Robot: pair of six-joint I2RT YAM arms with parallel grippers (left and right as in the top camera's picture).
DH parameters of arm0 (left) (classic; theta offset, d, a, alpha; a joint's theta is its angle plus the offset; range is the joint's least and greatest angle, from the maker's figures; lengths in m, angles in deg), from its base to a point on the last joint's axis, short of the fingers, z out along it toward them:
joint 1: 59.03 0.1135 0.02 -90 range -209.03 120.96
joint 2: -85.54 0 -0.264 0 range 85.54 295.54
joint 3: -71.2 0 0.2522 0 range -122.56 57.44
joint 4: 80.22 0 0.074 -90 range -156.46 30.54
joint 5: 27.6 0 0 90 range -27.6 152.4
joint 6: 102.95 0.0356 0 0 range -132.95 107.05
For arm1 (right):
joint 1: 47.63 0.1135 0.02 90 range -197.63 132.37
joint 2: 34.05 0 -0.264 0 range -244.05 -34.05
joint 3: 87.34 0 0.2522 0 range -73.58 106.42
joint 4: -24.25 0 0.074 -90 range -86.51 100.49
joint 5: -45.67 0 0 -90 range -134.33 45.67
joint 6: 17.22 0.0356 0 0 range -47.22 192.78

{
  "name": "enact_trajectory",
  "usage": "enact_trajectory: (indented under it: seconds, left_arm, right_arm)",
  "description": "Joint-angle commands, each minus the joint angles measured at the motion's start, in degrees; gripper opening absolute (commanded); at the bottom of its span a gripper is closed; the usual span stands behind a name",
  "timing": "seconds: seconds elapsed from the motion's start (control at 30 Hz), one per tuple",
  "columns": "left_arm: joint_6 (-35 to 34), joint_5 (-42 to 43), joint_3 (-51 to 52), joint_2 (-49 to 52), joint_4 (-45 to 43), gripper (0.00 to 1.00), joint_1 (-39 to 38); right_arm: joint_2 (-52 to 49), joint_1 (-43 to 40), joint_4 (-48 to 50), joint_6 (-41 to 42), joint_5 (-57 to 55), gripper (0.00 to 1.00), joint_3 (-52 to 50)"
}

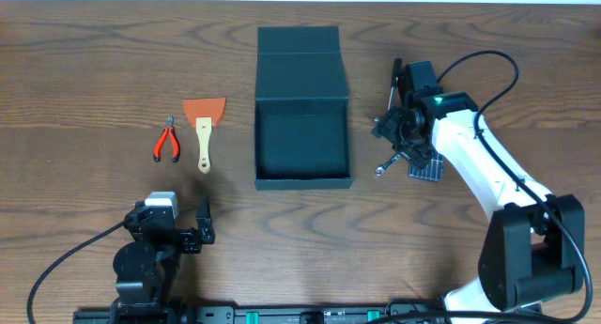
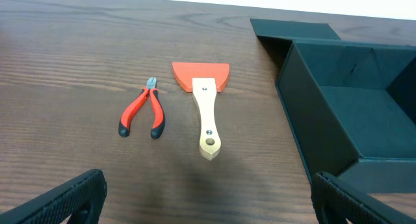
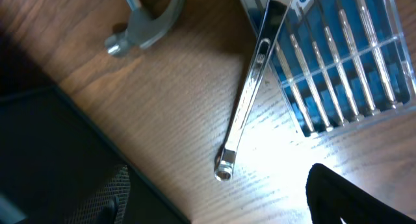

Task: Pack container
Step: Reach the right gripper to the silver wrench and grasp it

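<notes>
Mid-table, the container [image 1: 302,108], flap lid laid open and flat on the far side. Just to its left, a scraper [image 1: 204,133] with orange blade and wooden handle, then red-handled pliers [image 1: 167,142], close by but not touching. To its right, the right gripper [image 3: 218,185]: spread wide, grips nothing, hovers above a silver wrench [image 3: 250,100] lying on the wood against a blue tool case [image 3: 344,68]. At the near edge, the left gripper [image 2: 208,195]: gapes wide too, holds nothing, faces scraper and pliers.
</notes>
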Motion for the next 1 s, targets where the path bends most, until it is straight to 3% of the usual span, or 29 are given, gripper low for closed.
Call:
enact_trajectory:
  seconds: [0.0,0.5,0.97]
  left_arm:
    - [-0.07,-0.31,1.18,-0.26,0.0,0.98,0.35]
    - [-0.07,-0.31,1.18,-0.26,0.0,0.98,0.35]
    - [-0.07,-0.31,1.18,-0.26,0.0,0.99,0.35]
  right_arm:
    - [-1.88,0.57,0.92,1.6,-1.9,0.77,1.11]
    - [-7.69,0.92,4.33,1.64,-3.8,0.61,1.09]
    - [-11.76,0.96,5.7,1.62,-5.73,0.56,1.09]
